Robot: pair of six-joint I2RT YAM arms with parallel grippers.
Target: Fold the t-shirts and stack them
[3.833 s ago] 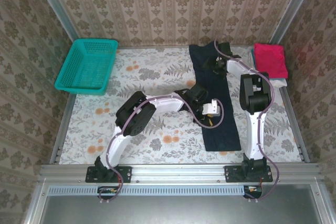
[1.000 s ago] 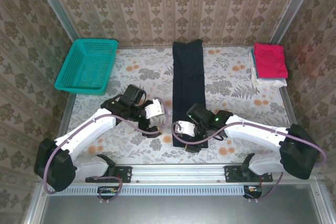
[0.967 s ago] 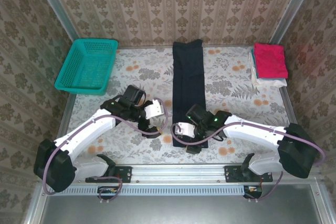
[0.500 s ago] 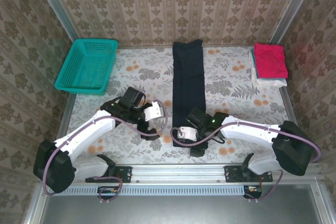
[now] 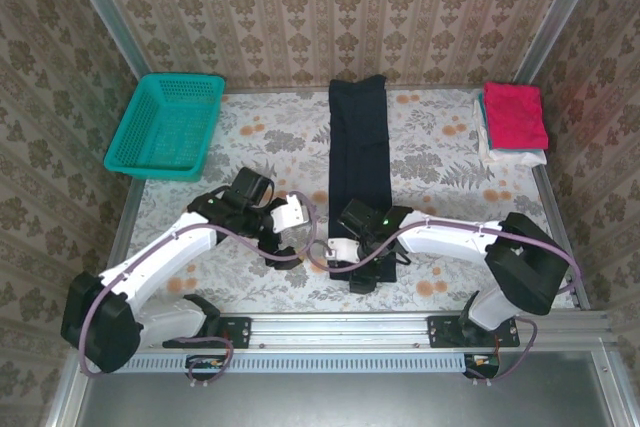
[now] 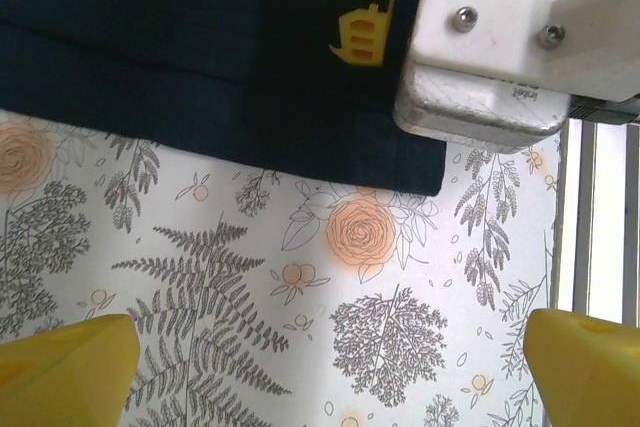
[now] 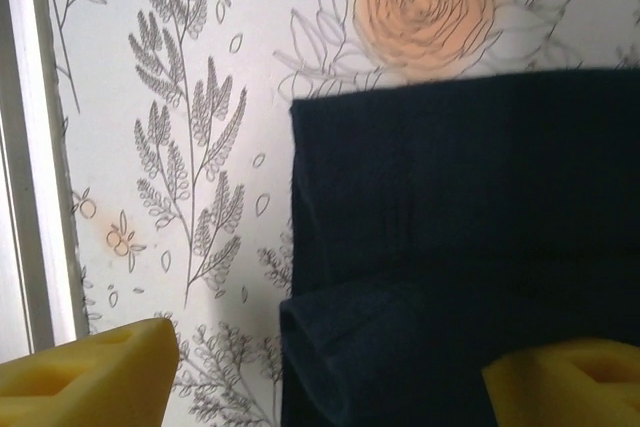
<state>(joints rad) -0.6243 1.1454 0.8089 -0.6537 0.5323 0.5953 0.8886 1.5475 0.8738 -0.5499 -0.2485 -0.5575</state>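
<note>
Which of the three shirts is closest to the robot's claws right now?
The dark navy shirt, a long strip mid-table: left gripper and right gripper are at its near end. The pink shirt and white shirt lie stacked far right.

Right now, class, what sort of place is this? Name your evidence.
Probably a robot test cell dressed like a home: aluminium frame around wallpapered panels, arms bolted to a rail, navy t-shirt on floral tablecloth.

A robot lab cell dressed up homely: damask-wallpapered panels (image 5: 330, 7) on aluminium posts (image 5: 102, 9) box in the counter (image 5: 455, 172) behind and at both sides, a floral cloth (image 5: 250, 137) covers it, and an aluminium rail (image 5: 340, 325) at its near edge carries two arm bases (image 5: 205, 327).
</note>
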